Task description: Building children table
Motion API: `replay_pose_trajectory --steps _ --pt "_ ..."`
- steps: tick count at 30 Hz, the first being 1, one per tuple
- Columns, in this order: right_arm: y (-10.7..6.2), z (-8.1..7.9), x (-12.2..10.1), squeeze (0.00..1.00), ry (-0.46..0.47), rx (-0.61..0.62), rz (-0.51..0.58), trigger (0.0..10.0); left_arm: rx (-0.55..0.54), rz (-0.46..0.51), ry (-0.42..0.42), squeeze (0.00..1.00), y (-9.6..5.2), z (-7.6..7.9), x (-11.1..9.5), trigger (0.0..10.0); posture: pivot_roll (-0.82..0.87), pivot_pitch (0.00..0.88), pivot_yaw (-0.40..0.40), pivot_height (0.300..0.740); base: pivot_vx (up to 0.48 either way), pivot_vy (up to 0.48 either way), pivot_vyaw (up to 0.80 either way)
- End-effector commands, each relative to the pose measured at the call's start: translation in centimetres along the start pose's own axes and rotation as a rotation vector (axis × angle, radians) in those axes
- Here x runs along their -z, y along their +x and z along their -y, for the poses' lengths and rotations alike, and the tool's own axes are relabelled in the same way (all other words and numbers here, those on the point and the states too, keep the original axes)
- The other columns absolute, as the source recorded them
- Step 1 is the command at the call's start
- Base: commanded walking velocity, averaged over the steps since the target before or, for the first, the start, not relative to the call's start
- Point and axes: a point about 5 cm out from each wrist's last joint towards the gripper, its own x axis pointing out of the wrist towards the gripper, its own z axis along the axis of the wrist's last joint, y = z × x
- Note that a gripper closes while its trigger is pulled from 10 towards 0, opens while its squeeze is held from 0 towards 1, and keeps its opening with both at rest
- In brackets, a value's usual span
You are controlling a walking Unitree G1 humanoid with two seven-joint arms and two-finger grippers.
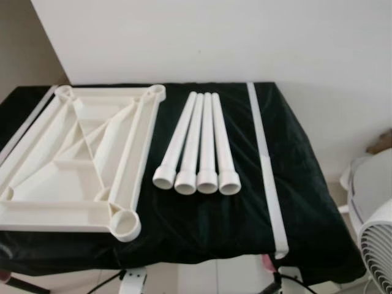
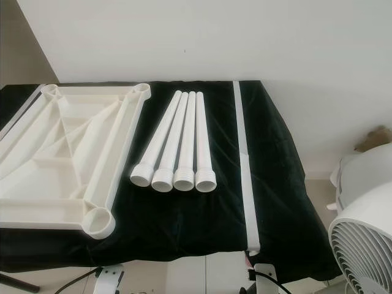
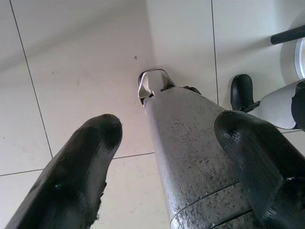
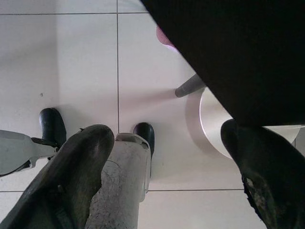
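Note:
A white plastic tabletop (image 1: 131, 153) lies upside down on the left of a black-covered table (image 1: 312, 184), ribs up, with round leg sockets at its corners; the nearest socket (image 1: 125, 223) is by the front edge. Several white table legs (image 1: 199, 144) lie side by side in the middle, their threaded wide ends toward me. Both arms hang low beside the table. My left gripper (image 3: 169, 126) is open over the tiled floor, with nothing between its fingers. My right gripper (image 4: 167, 133) is open too, below the edge of the black cloth (image 4: 238, 52).
A long white strip (image 1: 266, 165) runs front to back on the cloth, right of the legs. A white fan (image 1: 376, 245) stands on the floor at the right. A white wall rises behind the table. My own silver leg (image 3: 190, 157) and feet are below.

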Motion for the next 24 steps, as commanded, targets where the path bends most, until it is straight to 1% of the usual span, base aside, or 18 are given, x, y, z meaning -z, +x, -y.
replay_pose_trajectory --steps 1,3,4,9,11,15,18,22,24 --pt "-0.3 0.4 1.1 0.0 -0.043 0.003 -0.035 10.0 0.04 0.015 0.128 0.0 0.6 2.1 -1.5 10.0 -0.05 0.0 0.02 0.74 0.0 0.0 0.0" --pt "-0.3 0.5 0.8 0.0 -0.029 0.008 -0.019 10.0 0.025 0.035 0.114 0.0 0.6 1.8 -1.9 10.0 -0.05 0.0 0.018 0.74 0.0 0.0 0.0" --pt "-0.3 0.5 0.6 0.0 -0.027 0.008 -0.011 10.0 0.01 0.05 0.099 0.0 0.5 1.3 -2.1 10.0 -0.05 0.0 0.017 0.74 0.0 0.0 0.0" --pt "-0.2 0.5 0.5 0.0 -0.031 -0.002 -0.003 10.0 -0.008 0.047 0.078 0.0 0.3 0.5 -1.7 10.0 -0.05 0.0 0.015 0.74 0.0 0.0 0.0" --pt "-0.2 0.5 0.4 0.0 -0.031 -0.004 0.002 10.0 -0.008 0.044 0.068 0.0 0.3 0.4 -1.4 10.0 -0.06 0.0 0.015 0.74 0.0 0.0 0.0" --pt "-0.2 0.5 0.4 0.0 -0.03 -0.011 0.003 10.0 -0.011 0.045 0.074 0.0 0.2 0.4 -1.0 10.0 -0.06 0.0 0.014 0.74 0.0 0.0 0.0" --pt "-0.2 0.5 0.4 0.0 -0.022 -0.012 0.005 10.0 -0.012 0.048 0.075 0.0 0.2 0.5 -1.0 10.0 -0.06 0.0 0.014 0.74 0.0 0.0 0.0" --pt "-0.3 0.4 0.7 0.0 -0.037 -0.012 -0.005 10.0 -0.005 0.055 0.054 0.0 0.2 0.5 -1.2 10.0 -0.05 0.0 0.014 0.74 0.0 0.0 0.0" --pt "-0.3 0.5 0.8 0.0 -0.024 -0.007 -0.008 10.0 -0.004 0.059 0.05 0.0 0.2 0.4 -1.3 10.0 -0.05 0.0 0.012 0.74 0.0 0.0 0.0"
